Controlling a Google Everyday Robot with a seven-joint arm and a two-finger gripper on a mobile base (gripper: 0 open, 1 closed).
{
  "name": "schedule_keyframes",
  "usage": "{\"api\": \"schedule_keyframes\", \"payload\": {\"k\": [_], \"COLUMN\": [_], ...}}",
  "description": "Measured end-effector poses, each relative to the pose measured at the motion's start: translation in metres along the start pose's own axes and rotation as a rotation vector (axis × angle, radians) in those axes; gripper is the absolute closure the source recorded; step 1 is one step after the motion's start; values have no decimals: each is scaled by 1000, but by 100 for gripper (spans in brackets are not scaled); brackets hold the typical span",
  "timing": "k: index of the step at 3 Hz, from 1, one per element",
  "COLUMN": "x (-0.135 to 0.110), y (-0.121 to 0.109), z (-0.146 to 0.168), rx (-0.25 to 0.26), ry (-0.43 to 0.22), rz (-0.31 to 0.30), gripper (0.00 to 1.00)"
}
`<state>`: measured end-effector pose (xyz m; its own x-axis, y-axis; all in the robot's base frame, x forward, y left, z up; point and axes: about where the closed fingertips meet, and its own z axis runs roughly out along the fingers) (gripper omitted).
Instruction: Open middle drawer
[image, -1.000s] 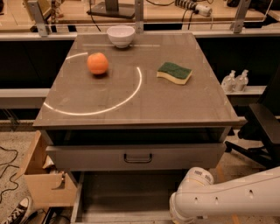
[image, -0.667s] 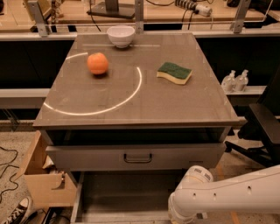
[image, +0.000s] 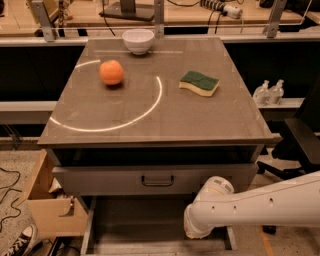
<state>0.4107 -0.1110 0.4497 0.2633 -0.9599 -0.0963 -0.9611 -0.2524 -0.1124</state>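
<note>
Middle drawer sits lower centre of the frame, just under the tabletop. Its low grey front carries a small black handle at the centre. A dark band shows above the front, so the drawer looks partly pulled out, though the angle is poor and it may be only shadow. The long axis runs left-right across the frame. The front faces the bottom edge, so the pull goes that way.

White arm comes in from the lower right, and its round joint sits below and right of the handle, placed low over the open lower drawer. The claw is hidden behind that joint; cannot tell if it is clenched or released.

On the tabletop, well apart: orange, white bowl, green sponge. None is in the drawer's way.
</note>
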Motion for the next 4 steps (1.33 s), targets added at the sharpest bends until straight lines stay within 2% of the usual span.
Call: {"api": "schedule_keyframes", "payload": {"k": [2, 4], "x": [0, -8], "y": [4, 33], "z": [15, 16], "rx": [-14, -77], "ry": [-7, -19], "rz": [21, 21], "gripper": [100, 100]}}
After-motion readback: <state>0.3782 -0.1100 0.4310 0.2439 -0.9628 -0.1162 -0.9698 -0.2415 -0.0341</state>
